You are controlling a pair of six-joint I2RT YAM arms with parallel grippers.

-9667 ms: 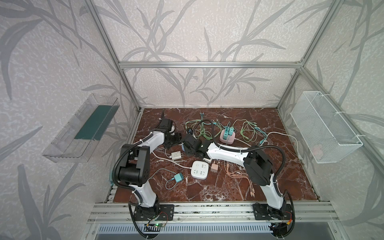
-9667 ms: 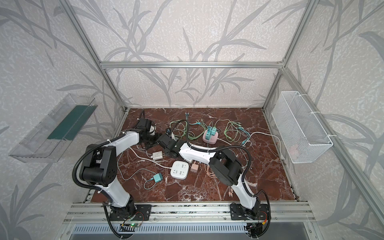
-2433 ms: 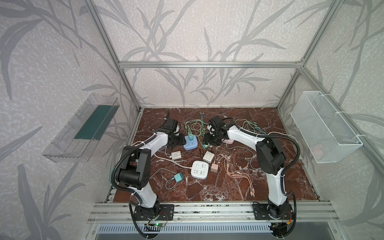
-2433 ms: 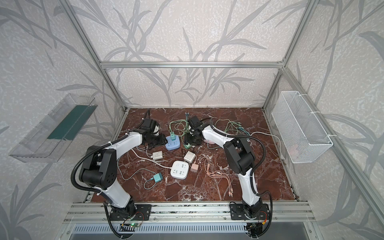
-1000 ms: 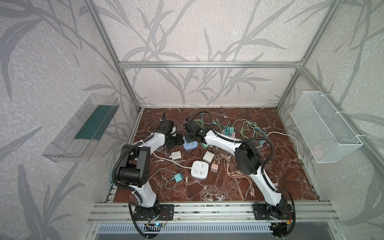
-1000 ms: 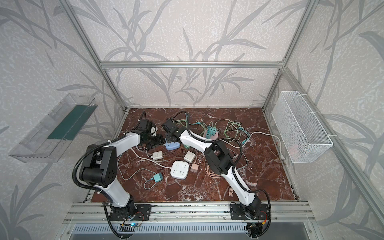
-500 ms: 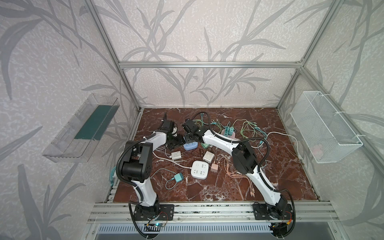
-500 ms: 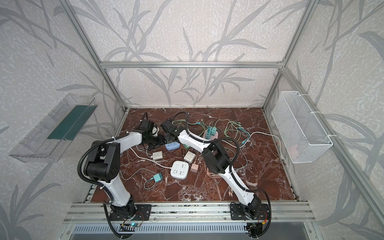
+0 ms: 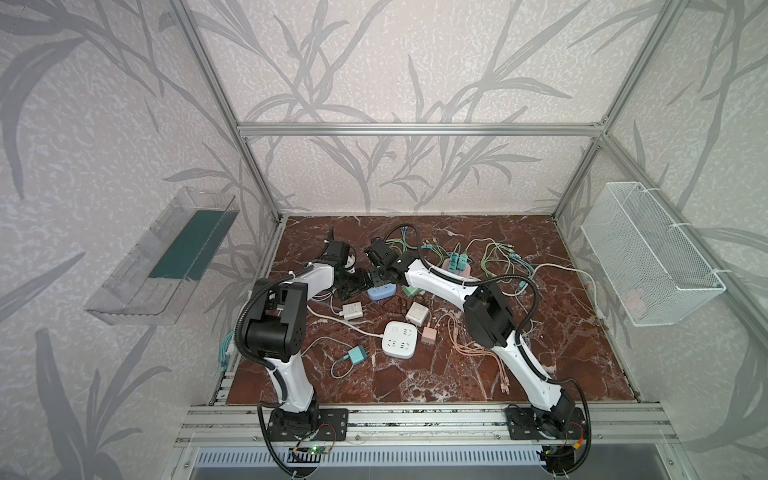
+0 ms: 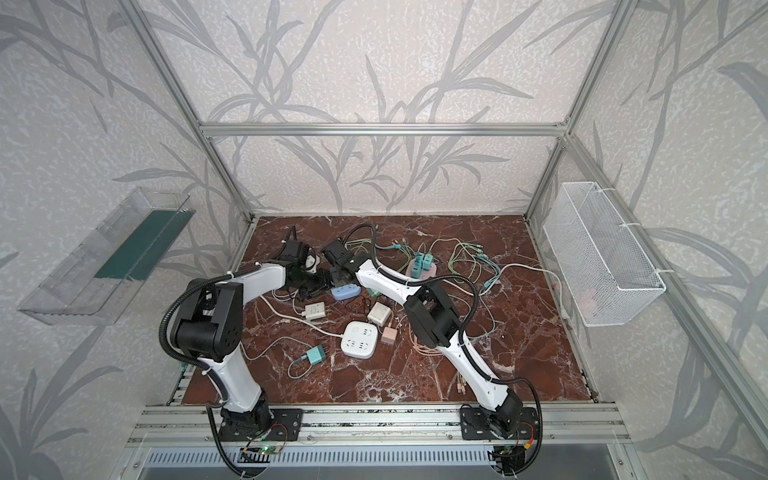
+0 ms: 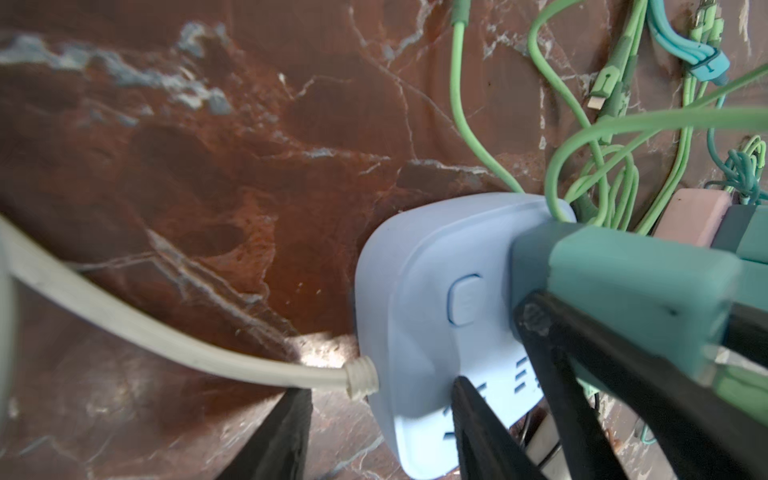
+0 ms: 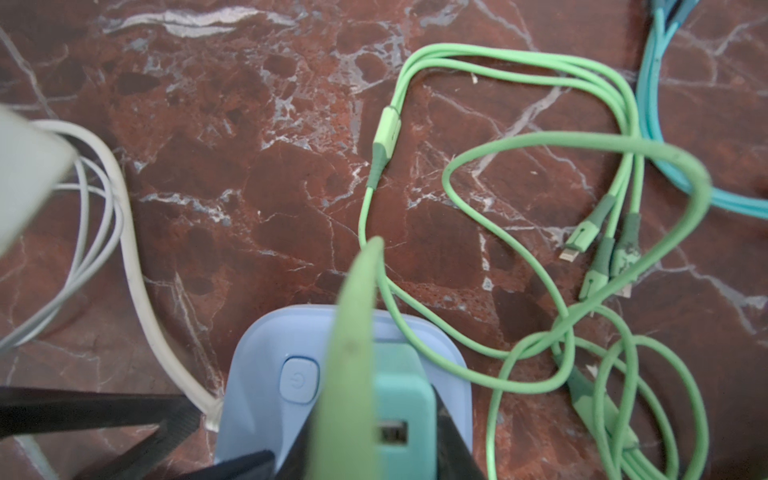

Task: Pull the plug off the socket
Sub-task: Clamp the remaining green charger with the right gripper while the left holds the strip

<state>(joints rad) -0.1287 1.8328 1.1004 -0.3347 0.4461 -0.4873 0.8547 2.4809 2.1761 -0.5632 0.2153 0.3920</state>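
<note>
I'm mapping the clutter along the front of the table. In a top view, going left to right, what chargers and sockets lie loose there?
Teal charger → white socket → pink charger → peach cables.

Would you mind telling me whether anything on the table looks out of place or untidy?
Yes: loose green cables lie tangled beside the blue power strip, and one strand drapes over the teal plug gripped by the right pincer.

Plug (image 11: 623,286) seated on socket (image 9: 381,292); cable tangle (image 9: 494,257) behind, right.
</note>
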